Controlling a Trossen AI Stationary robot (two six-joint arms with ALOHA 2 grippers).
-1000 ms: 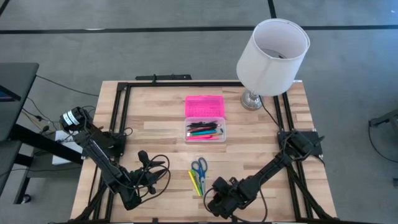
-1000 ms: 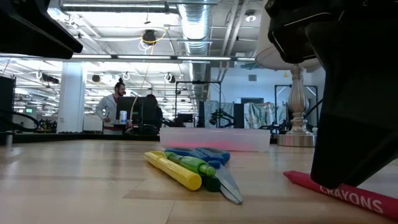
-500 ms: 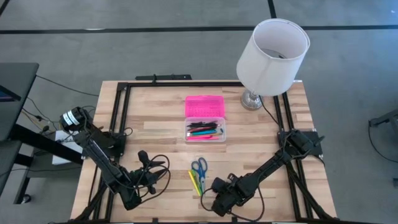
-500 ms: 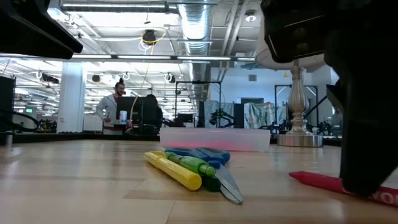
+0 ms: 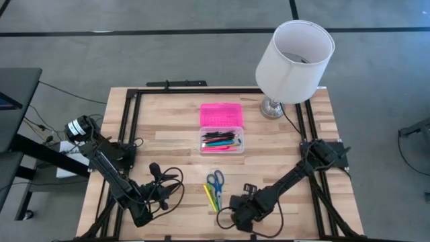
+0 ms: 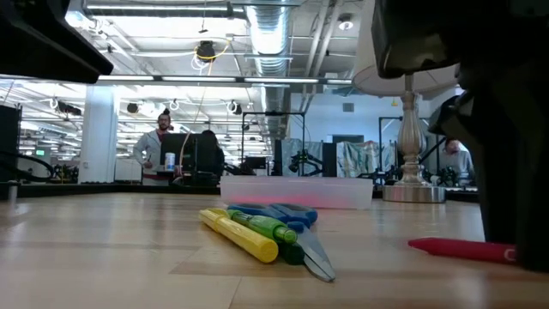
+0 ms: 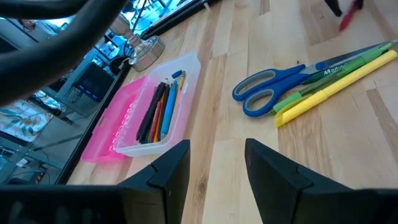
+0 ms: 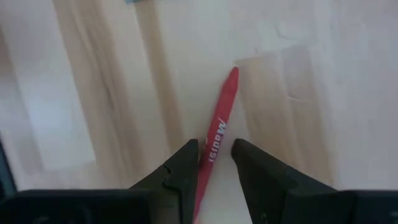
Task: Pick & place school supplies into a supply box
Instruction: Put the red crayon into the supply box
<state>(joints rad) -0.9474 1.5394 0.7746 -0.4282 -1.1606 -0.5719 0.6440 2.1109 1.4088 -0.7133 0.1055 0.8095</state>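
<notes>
The supply box stands mid-table, its clear base (image 5: 222,140) holding several pens and its pink lid (image 5: 220,114) lying open on the far side. Blue-handled scissors (image 5: 215,179) lie on the table beside a yellow and a green marker (image 5: 212,197). A red crayon (image 6: 459,249) lies flat near the front edge. My right gripper (image 8: 215,163) points down over it, open, one finger on each side. My left gripper (image 7: 216,163) hangs open at the front left (image 5: 160,180), aimed toward the scissors (image 7: 273,87) and the box (image 7: 155,112). My right gripper comes from above, pointing down, and straddles the red crayon's shaft (image 8: 214,140). The crayon runs slantwise through the gap and lies flat on the table. Whether either finger touches it, I cannot tell.
A lamp with a white shade (image 5: 294,54) stands on its metal foot (image 5: 272,107) at the far right corner. A black frame (image 5: 127,114) runs round the table's edges. Bare wood lies between the box and the scissors.
My right gripper has rolled about its own axis, tipped more steeply down and edged toward the table's right. The red crayon has turned flat on the table and now lies more crosswise in the low view.
</notes>
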